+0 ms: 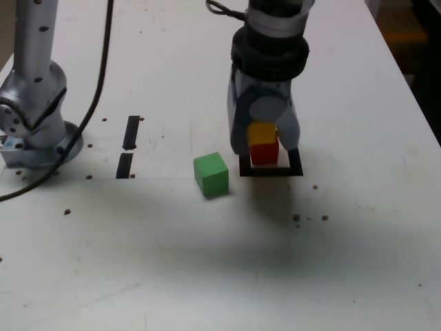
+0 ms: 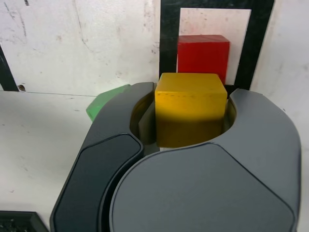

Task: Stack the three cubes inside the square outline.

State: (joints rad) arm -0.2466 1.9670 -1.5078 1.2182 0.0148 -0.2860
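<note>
Yellow cube [image 2: 190, 108] is clamped between the fingers of my hand [image 1: 265, 138], directly above the red cube [image 1: 264, 154] standing inside the square outline [image 1: 271, 170], so the coming move is straight down; the green cube [image 1: 211, 174] waits on the table [image 1: 207, 262], to the exterior view's left.

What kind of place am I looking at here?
Probably a robotics lab bench: a scuffed white table with tape marks, a taped square outline, toy cubes, and a second arm's base bolted nearby.
</note>
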